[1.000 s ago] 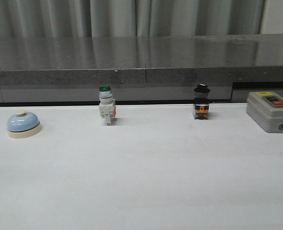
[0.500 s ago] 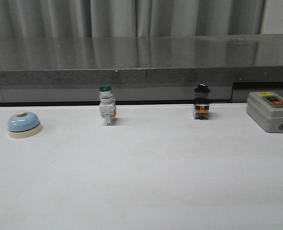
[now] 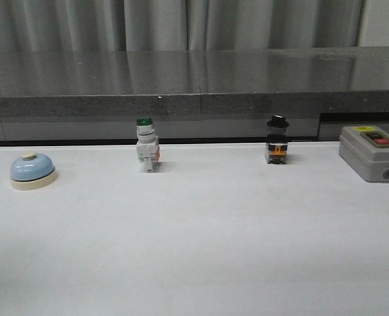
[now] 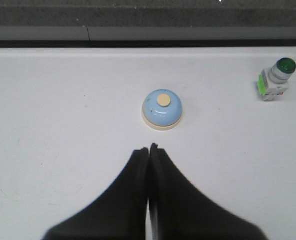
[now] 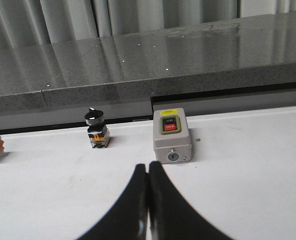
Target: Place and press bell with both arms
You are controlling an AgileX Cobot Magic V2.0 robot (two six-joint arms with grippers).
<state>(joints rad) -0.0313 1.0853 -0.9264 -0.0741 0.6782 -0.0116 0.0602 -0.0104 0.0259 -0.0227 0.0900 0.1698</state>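
The light-blue bell [image 3: 32, 170] with a cream base and button stands on the white table at the far left. The left wrist view looks down on the bell [image 4: 162, 110], a short way beyond my left gripper [image 4: 148, 148], which is shut with nothing in it. My right gripper [image 5: 148, 166] is shut and empty too, hanging over the table just short of the grey box [image 5: 172, 136]. Neither arm shows in the front view.
A green-capped white push-button switch [image 3: 146, 145] and a black-knobbed selector switch [image 3: 277, 140] stand along the back of the table. The grey box with a red button [image 3: 372, 153] sits at the far right. Behind them runs a dark stone ledge [image 3: 194, 85].
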